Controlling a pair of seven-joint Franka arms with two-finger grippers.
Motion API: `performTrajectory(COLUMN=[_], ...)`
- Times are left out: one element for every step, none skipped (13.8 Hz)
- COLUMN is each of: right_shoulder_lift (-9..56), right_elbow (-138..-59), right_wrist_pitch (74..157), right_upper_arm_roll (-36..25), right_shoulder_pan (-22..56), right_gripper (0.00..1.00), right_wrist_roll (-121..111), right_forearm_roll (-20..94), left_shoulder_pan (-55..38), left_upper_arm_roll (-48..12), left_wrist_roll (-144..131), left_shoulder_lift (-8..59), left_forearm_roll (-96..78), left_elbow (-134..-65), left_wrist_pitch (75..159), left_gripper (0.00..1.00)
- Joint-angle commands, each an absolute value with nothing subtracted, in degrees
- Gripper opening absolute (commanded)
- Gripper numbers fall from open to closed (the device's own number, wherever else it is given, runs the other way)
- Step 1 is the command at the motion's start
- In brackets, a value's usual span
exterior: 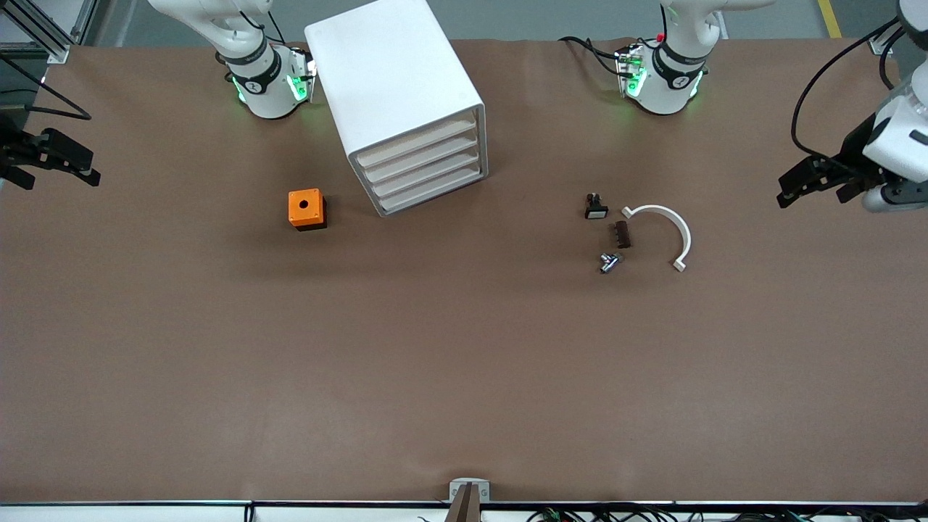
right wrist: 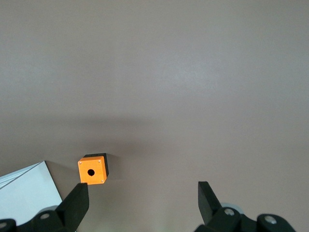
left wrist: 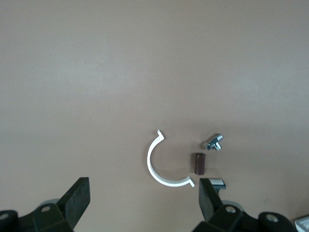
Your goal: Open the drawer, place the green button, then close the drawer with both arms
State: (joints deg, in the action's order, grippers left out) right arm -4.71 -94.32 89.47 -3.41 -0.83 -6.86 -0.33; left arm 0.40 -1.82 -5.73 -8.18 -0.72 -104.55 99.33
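Bare table [exterior: 464, 362] lies in front of the cabinet [exterior: 395, 94]. The orange box [exterior: 307, 209] stands just beside its drawers; the white clamp [exterior: 670, 232] and small parts cluster well apart.

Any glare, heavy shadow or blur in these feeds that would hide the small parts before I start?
Front view: even light, no glare; the cabinet and orange box cast only soft shadows. Left wrist view: slightly soft, yet the white clip, brown block and metal piece read clearly. Right wrist view: a broad dim band crosses the table above the orange box.
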Motion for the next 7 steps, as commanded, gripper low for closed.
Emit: performTrajectory(right_shoulder_lift=[-5.45,-5.45,-5.36,-5.36,-5.36,-5.36,-5.36], right_elbow=[-94.31,-94.39,-94.39,-94.48,-94.48,-94.4,-94.39], right_wrist_pitch=[88.86,88.86,88.86,88.86,88.94,88.95,89.12], right_upper_arm_roll=[-3.25,-3.34,-3.34,-3.34,-3.34,-3.34,-3.34], right_shoulder_pan=[-0.97,-1.05,-1.14,-1.06,-1.05,-1.05,-1.05], right_gripper=[1.0,1.0,1.0,1.0,1.0,1.0,1.0], right_wrist_roll=[-5.8,-5.8,-5.89,-5.89,-5.89,-5.89,-5.89], right_forearm_roll=[0.53,0.61,0.53,0.53,0.53,0.61,0.62], left_shoulder_pan=[0.53,0.53,0.44,0.35,0.26,0.18,0.18], left_upper_arm_roll=[-1.76,-1.76,-1.76,-1.84,-1.85,-1.93,-1.93], left_wrist_roll=[-4.75,-4.66,-4.66,-4.75,-4.75,-4.75,-4.75], left_shoulder_lift=[-8.88,-8.7,-8.44,-8.26,-8.17,-7.65,-7.39], left_forearm_roll=[-0.26,-0.26,-0.26,-0.26,-0.18,-0.18,-0.18], left_elbow=[-100.03,-98.63,-97.57,-96.95,-96.6,-96.33,-95.81], left_wrist_pitch=[94.23,93.78,93.61,93.6,93.6,93.6,93.6], left_gripper=[0.99,0.99,0.99,0.99,0.99,0.99,0.99])
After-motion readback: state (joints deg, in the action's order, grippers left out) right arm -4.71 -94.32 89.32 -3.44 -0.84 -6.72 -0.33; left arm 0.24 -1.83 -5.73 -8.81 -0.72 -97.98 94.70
